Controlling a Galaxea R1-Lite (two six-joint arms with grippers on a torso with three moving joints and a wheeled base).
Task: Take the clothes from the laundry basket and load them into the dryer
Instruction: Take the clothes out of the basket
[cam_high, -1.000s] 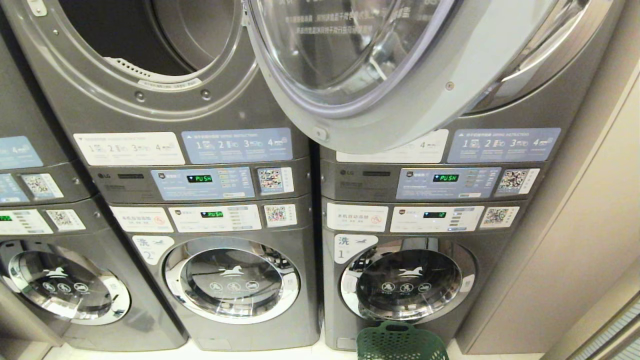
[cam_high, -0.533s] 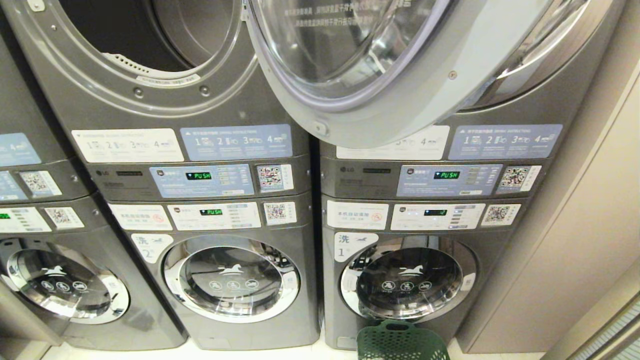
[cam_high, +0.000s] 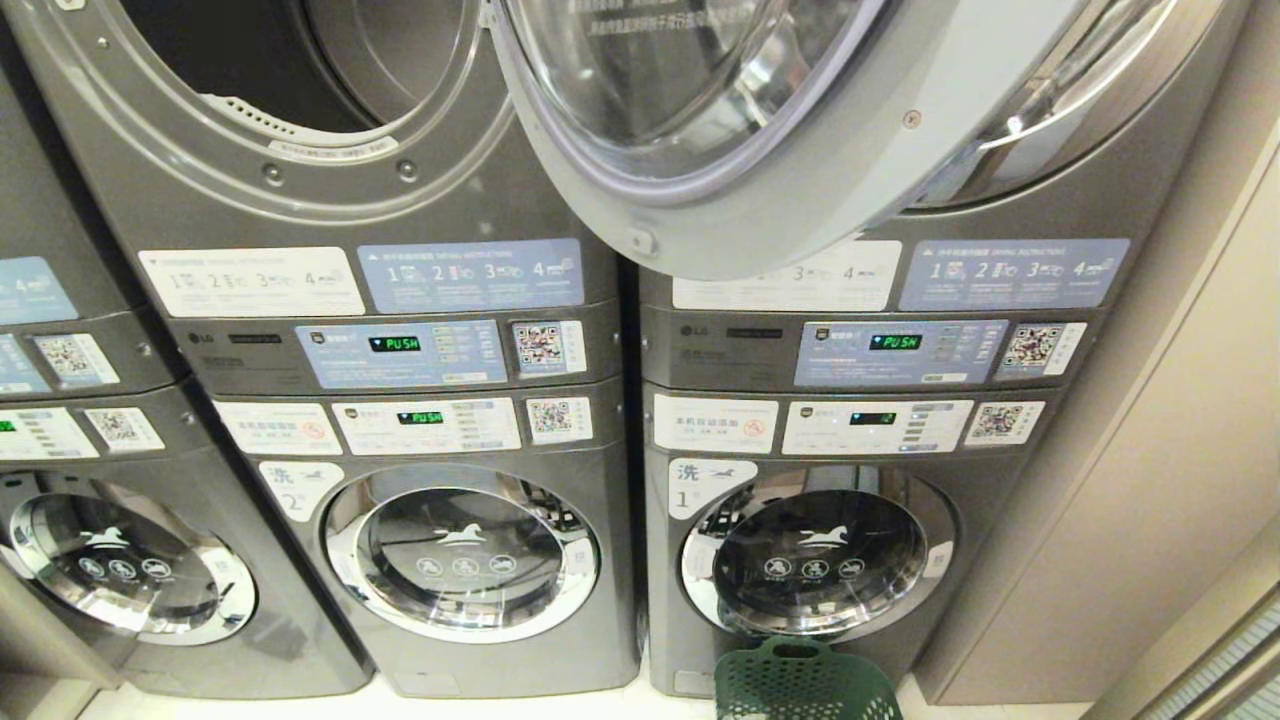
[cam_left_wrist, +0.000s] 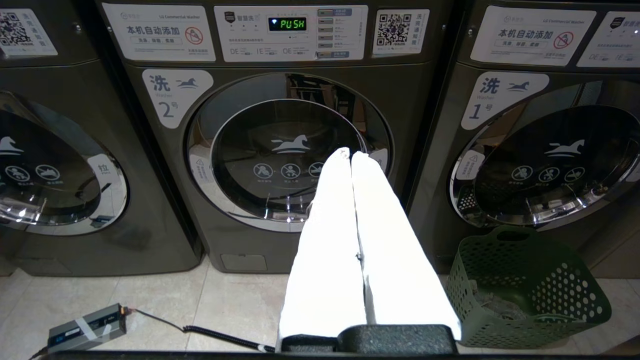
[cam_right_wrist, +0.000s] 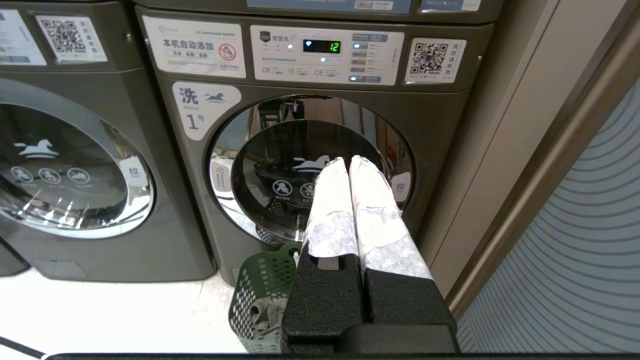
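Both end effectors — left (cam_left_wrist: 348, 154), right (cam_right_wrist: 347, 160) — pressed closed, empty; wrist views alone show clothes (cam_left_wrist: 492, 302) in the basket (cam_left_wrist: 525, 285).

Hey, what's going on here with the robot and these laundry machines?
Nothing is being handled yet. The robot faces stacked machines; an upper dryer has its door swung open. The green laundry basket sits on the floor in front of washer number 1, with grey clothes inside. The left tool and right tool are both shut and empty, held out in front of the washers.
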